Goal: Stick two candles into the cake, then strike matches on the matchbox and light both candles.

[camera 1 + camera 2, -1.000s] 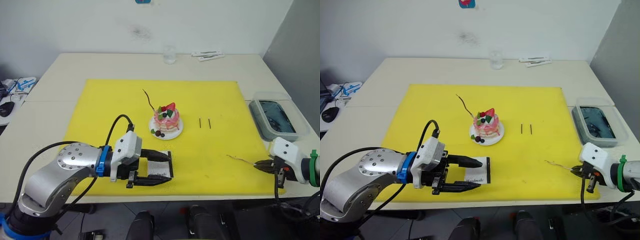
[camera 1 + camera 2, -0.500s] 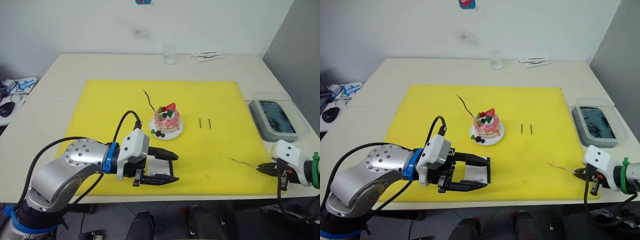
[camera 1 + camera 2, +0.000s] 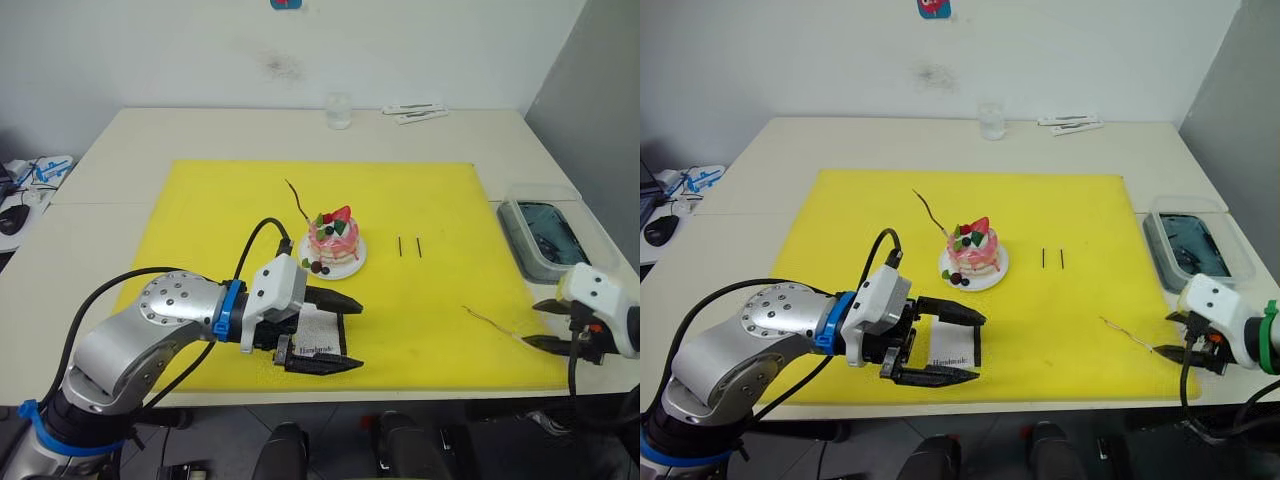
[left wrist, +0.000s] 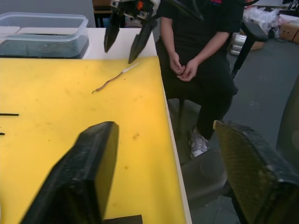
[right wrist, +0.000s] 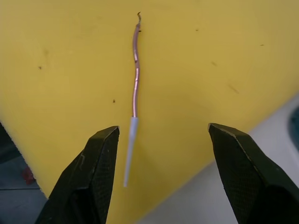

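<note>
Both end effectors open: one over the matchbox, one with a loose candle lying just ahead of it.

The left end effector (image 3: 335,333) is spread wide with the matchbox (image 3: 318,333) lying flat on the yellow mat (image 3: 220,200) between its fingers. The right end effector (image 3: 548,325), at the mat's near right corner, is open and gripping nothing; one candle (image 5: 134,88) lies on the mat just beyond its fingertips, pale end toward it. Farther from the left end effector stands the cake (image 3: 333,240) on its white plate, the other candle (image 3: 298,202) rising tilted out of it. The two matches (image 3: 409,246) lie side by side beyond the right end effector, just right of the cake. A person (image 4: 196,51) sits beside the bench (image 3: 250,130).
</note>
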Robot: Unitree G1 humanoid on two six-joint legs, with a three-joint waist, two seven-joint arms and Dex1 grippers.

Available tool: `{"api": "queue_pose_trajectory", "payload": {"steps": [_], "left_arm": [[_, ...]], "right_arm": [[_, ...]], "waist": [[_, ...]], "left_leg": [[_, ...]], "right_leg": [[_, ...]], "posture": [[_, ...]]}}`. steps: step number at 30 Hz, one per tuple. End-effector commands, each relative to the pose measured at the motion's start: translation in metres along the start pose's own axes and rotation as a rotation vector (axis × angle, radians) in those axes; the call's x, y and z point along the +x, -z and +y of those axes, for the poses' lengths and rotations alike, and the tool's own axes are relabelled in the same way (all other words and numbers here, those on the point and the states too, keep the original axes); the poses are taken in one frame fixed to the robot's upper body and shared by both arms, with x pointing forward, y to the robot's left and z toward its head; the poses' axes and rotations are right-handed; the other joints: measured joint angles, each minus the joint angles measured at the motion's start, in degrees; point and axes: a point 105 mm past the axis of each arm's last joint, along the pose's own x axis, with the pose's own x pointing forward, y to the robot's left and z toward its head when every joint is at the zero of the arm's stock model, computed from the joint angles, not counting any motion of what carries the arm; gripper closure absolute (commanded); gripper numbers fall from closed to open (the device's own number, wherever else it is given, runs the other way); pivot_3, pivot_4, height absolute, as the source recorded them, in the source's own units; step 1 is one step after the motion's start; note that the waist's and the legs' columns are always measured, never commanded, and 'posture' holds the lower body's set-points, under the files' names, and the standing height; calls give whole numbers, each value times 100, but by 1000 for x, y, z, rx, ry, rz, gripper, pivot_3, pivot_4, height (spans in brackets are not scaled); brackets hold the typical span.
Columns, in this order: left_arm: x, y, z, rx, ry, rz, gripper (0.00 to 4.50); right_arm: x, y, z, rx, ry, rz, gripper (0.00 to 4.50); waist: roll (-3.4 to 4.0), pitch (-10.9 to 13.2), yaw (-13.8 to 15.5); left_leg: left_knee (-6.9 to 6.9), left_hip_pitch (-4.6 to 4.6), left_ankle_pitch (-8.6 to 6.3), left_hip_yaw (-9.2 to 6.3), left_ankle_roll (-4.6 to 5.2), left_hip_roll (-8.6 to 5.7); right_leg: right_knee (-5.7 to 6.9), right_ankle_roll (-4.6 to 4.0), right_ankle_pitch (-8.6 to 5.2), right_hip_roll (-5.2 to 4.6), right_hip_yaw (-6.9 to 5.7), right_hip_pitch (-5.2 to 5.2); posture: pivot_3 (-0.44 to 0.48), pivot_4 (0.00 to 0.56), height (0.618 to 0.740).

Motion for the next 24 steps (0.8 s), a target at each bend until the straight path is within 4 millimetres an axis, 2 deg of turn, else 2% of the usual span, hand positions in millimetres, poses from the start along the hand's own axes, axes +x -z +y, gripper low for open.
{"api": "queue_pose_trajectory", "payload": {"steps": [1,7,13,19,24], "left_arm": [[3,-3,0,62,7,21,17],[12,5,4,205,-9,110,17],[22,12,0,222,-15,118,17],[31,17,-2,226,-30,104,17],[36,19,-3,223,-36,95,17]], "right_arm": [[-12,-12,-3,-57,15,36,1264],[-4,-16,6,-54,-11,166,1264],[8,-11,17,-79,-55,278,1264],[21,-10,14,-82,-73,321,1264],[23,-13,8,-67,-101,343,1264]], "waist": [[0,0,3],[0,0,-2],[0,0,1],[1,0,0],[1,0,0]], "left_leg": [[0,0,0,-1,0,0],[0,9,0,3,0,0],[-2,6,0,1,0,0],[-1,8,0,1,0,0],[-1,9,0,1,0,0]], "right_leg": [[-1,-1,0,0,0,0],[-3,-13,-7,0,2,8],[-8,-14,-8,-2,0,9],[-8,-12,-7,-3,-1,8],[-7,-9,-6,-3,-1,8]], "posture": [[0,150,740],[0,150,740],[0,150,740],[0,150,740],[0,150,740]]}}
